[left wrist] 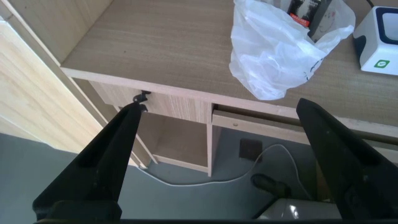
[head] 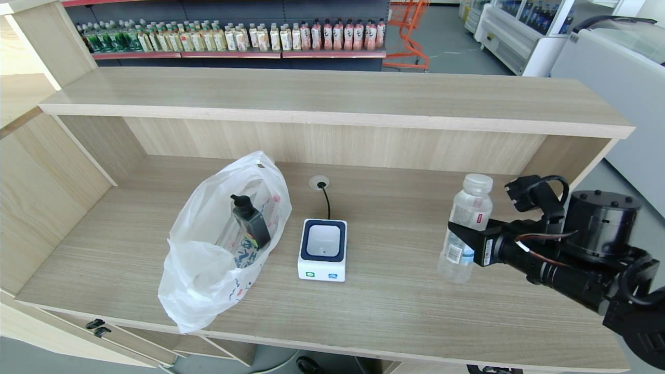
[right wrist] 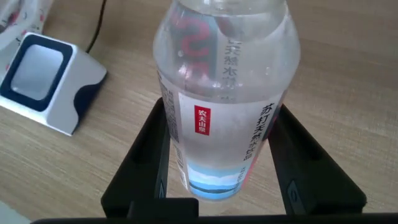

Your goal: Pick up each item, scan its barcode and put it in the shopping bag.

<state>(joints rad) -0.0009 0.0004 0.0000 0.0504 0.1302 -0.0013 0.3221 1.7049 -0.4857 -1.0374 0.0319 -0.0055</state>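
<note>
A clear water bottle [head: 466,218] with a white cap stands upright at the right of the wooden counter [head: 395,301]. My right gripper [head: 464,238] is shut on its labelled middle. In the right wrist view the black fingers [right wrist: 149,155] press both sides of the bottle [right wrist: 224,93]. I cannot tell if its base touches the counter. The white barcode scanner [head: 322,249] sits mid-counter, left of the bottle. Further left is the white shopping bag [head: 208,259], open, with a dark pump bottle [head: 250,221] inside. My left gripper [left wrist: 221,109] hangs open above the counter's front edge.
A raised shelf and back wall [head: 332,140] enclose the counter's far side, with side walls at both ends. The scanner's cable [head: 326,200] runs to a grommet at the back. Drawers [left wrist: 261,118] sit under the front edge. Bare counter lies between scanner and bottle.
</note>
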